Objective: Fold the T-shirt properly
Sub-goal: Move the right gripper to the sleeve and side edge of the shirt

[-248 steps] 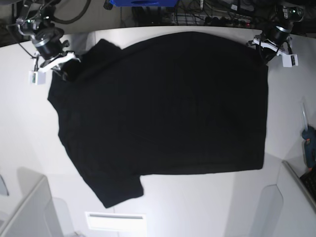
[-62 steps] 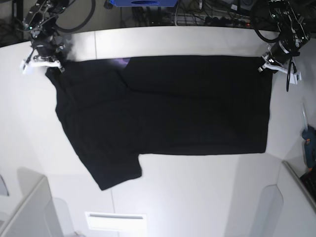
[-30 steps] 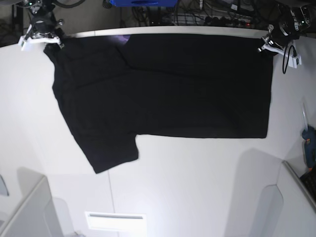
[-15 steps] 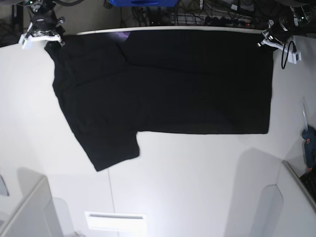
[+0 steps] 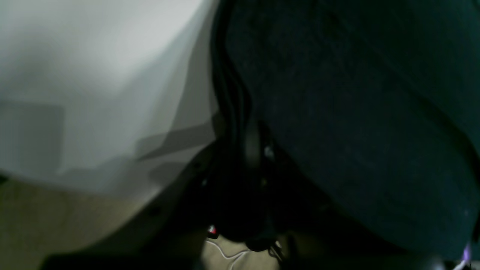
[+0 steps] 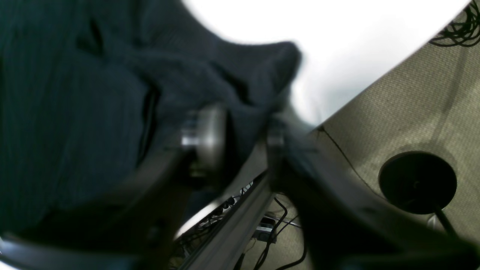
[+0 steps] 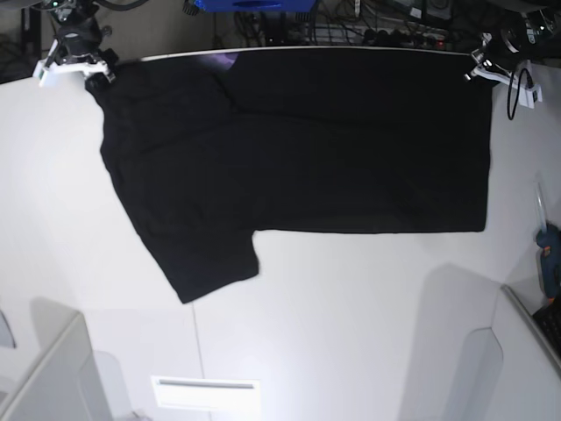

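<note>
Two grippers sat at the far corners of the T-shirt (image 7: 298, 149), spread flat on the desk (image 7: 351, 333). Our right gripper (image 6: 243, 131) had jaws parted around cloth; the left gripper's (image 7: 491, 66) jaws we could not tell.

The table (image 7: 351, 333) is white and smooth, with bright light on its near part and soft grey shadows at both near corners. Behind its far edge lie many dark cables (image 7: 368, 31) and a blue box (image 7: 254, 4). The floor (image 6: 412, 101) is beige carpet, with a round black base (image 6: 417, 182) standing on it.
</note>
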{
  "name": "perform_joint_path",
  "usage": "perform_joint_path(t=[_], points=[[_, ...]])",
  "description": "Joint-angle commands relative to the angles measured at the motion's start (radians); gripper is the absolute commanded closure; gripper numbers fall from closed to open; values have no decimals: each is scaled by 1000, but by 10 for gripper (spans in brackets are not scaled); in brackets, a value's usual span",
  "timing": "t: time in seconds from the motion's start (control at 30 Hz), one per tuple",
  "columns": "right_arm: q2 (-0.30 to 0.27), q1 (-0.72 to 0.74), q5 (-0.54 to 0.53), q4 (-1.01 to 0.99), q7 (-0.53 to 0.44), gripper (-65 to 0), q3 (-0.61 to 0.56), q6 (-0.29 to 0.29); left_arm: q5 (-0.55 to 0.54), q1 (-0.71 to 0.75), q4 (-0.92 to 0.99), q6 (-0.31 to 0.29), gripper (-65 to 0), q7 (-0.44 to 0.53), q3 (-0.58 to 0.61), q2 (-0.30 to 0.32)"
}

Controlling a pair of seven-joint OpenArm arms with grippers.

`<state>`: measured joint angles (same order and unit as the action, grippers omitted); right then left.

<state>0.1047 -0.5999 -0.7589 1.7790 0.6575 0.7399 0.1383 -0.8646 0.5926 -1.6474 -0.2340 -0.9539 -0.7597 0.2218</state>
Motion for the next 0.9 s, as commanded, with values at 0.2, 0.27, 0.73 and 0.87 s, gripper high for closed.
perform_joint_path(t=[0.2, 0.27, 0.73, 0.87], points=[[-6, -7, -9, 18, -17, -284, 50, 2, -8, 3, -18, -1, -523, 11, -99, 18], [-6, -5, -9, 18, -18, -284, 71, 2, -8, 2, -46, -1, -563, 11, -105, 18], [-46, 79, -1, 71, 32, -285, 195, 1, -8, -39, -236, 2, -530, 8, -206, 23], [-61, 140, -1, 101, 37, -290, 185, 2, -3, -72, -230, 0, -276, 8, -203, 23]])
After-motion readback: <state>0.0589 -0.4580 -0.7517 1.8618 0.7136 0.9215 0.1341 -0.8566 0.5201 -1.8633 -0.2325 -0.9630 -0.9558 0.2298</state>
